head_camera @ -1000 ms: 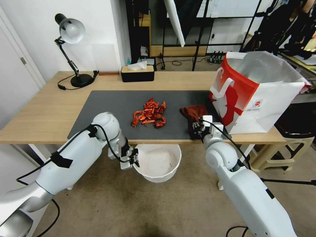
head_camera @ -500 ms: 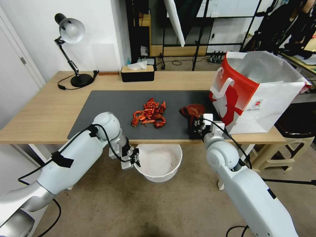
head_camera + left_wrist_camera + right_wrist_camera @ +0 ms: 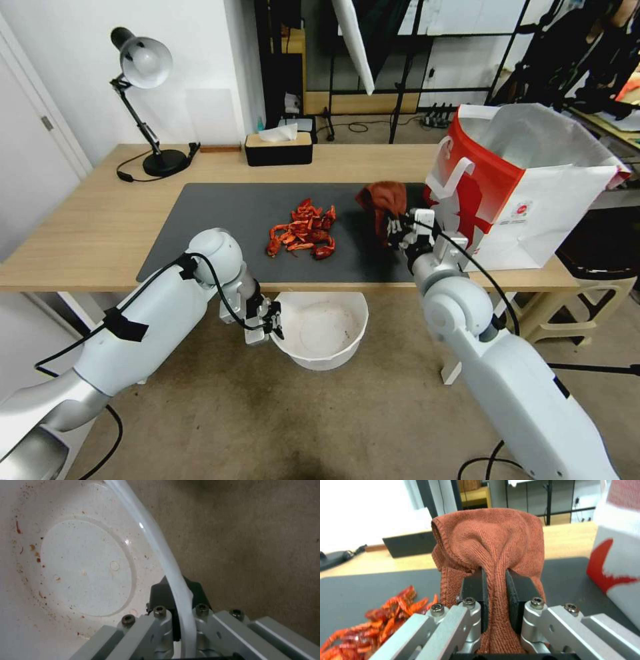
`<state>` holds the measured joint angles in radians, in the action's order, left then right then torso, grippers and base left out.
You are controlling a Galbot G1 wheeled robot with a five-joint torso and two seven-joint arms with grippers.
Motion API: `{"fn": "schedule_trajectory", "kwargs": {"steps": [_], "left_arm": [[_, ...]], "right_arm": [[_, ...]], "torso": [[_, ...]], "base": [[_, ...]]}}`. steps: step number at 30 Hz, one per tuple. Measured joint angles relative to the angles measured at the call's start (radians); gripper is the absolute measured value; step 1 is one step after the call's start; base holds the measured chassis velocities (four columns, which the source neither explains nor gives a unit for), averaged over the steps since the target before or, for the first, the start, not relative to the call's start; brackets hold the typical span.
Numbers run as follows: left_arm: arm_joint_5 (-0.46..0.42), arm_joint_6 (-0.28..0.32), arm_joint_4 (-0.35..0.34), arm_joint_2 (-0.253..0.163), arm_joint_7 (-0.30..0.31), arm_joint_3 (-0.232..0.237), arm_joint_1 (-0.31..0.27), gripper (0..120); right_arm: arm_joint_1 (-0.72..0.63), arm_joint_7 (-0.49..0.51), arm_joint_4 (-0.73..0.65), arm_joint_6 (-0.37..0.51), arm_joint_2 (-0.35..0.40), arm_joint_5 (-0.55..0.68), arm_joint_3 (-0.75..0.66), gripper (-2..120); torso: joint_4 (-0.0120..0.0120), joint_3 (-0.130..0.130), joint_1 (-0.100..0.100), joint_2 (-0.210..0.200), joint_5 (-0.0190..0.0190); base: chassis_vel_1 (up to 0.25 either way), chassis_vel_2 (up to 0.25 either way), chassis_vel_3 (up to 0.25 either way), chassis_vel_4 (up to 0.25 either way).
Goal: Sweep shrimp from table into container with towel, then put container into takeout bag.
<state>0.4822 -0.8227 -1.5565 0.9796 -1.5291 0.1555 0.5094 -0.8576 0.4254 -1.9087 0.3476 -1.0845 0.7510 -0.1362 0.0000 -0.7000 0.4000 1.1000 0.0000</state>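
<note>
Shrimp (image 3: 303,231) lie in a loose red-orange heap near the middle of the dark grey mat (image 3: 213,227) on the table (image 3: 87,227), well apart from the front edge. The right tool (image 3: 392,231) hangs above the mat toward the table's right end, between the heap and the takeout bag (image 3: 520,193), clenched on the towel (image 3: 383,198). In the right wrist view the towel (image 3: 486,545) is pinched in a narrow fold between the two dark pads (image 3: 476,597) of the right tool (image 3: 494,597), and its bunched top bulges above them, clear of the mat, with the shrimp (image 3: 376,622) lower down to one side. The takeout bag stands upright at the right end of the table, mouth open, silvery lining showing.

The left tool (image 3: 272,323) is below the table's front edge, clamped on the rim of the container (image 3: 323,327), which it holds off the floor just under that edge, in front of the heap. In the left wrist view the container's rim (image 3: 166,562) passes between the pads of the left tool (image 3: 178,610), and reddish specks mark the inside of the container (image 3: 86,565).
</note>
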Motion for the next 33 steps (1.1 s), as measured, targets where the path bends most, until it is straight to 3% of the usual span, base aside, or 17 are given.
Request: {"fn": "schedule_trajectory", "kwargs": {"steps": [11,22,33], "left_arm": [[-0.007,0.0,-0.006,-0.017,0.0,-0.011,0.014,0],[-0.007,0.0,-0.006,-0.014,0.0,-0.014,0.016,0],[-0.006,0.0,-0.017,-0.018,0.0,-0.024,0.032,0]], "right_arm": [[0.151,-0.059,0.06,-0.012,0.082,0.103,0.068,10],[0.254,-0.186,0.157,-0.04,0.168,0.154,0.142,10],[0.374,-0.337,0.289,-0.064,0.178,0.217,0.221,10]], "torso": [[0.0,0.0,0.0,0.0,0.0002],[-0.0002,0.0,0.0,0.0,0.0001],[0.0,0.0,0.0,0.0,-0.0001]], "base": [[0.0,0.0,0.0,0.0],[0.0,0.0,0.0,0.0],[0.0,0.0,0.0,0.0]]}}
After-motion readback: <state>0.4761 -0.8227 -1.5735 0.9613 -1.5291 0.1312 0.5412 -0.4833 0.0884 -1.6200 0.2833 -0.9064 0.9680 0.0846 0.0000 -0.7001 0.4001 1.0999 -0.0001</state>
